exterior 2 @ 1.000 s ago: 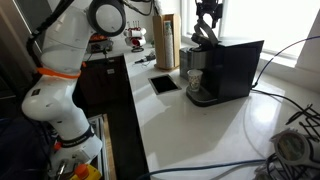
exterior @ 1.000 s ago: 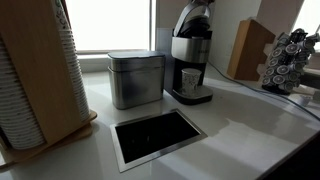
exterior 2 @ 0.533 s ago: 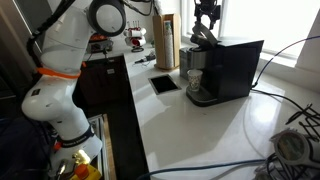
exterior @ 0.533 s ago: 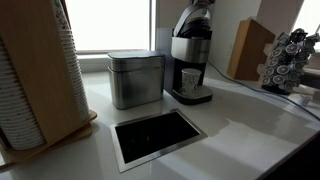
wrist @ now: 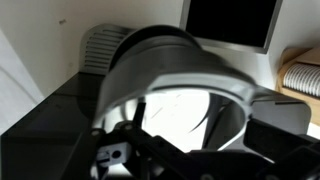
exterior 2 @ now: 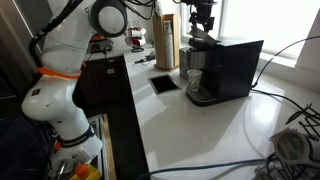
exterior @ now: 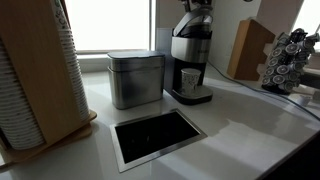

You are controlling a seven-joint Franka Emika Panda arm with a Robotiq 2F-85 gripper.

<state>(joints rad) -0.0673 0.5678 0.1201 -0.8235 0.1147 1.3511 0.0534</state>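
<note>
A black and silver coffee machine (exterior: 188, 50) stands on the white counter, with a small cup (exterior: 190, 78) under its spout. It shows in both exterior views (exterior 2: 225, 65), as does the cup (exterior 2: 194, 78). My gripper (exterior 2: 203, 14) hangs just above the machine's top, at the upper edge of an exterior view (exterior: 196, 4). In the wrist view the machine's curved silver lever (wrist: 180, 65) fills the frame, close under my gripper (wrist: 190, 140). The dark fingers (wrist: 283, 122) stand apart on either side of the lever and hold nothing.
A metal canister (exterior: 135, 78) stands beside the machine. A square opening (exterior: 158, 135) is set into the counter in front. A wooden holder with stacked paper cups (exterior: 30, 80) is close by, with a pod rack (exterior: 285, 60) and a wooden box (exterior: 248, 48) beyond. Cables (exterior 2: 290, 150) lie on the counter.
My gripper has lowered a little toward the top of the coffee machine. The cup and everything on the counter stay put, except the machine's lever, which has moved down.
</note>
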